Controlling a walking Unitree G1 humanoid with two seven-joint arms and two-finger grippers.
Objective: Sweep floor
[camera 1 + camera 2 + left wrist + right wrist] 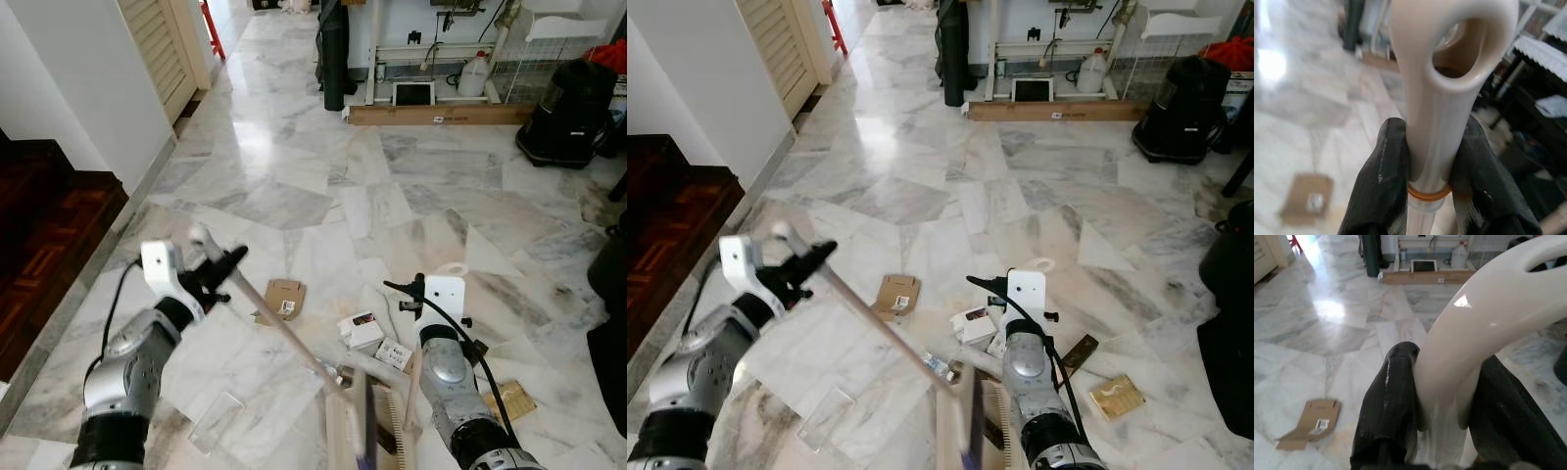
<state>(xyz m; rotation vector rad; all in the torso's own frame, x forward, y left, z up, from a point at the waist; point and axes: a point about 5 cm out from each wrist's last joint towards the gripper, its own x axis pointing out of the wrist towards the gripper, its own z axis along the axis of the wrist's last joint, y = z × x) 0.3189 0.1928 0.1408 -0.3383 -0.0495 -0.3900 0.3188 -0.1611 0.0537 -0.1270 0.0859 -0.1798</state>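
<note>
Left gripper (1430, 161) pinches broom (284, 328) handle; right gripper (1447, 406) pinches dustpan (1488, 328) handle; box (284, 297) label unreadable.

Place: a room in a home, seemingly a utility or storage corner.
Floor: polished marble slabs (294, 196) are laid throughout.
Stairs: dark wooden steps (44, 225) are seen at the left.
Door: a louvred wooden door (162, 49) is set in the white wall.
Household goods: a black vacuum cleaner (568, 113), a plastic jug (474, 74) and a wire rack (549, 54) are kept along the far wall.
</note>
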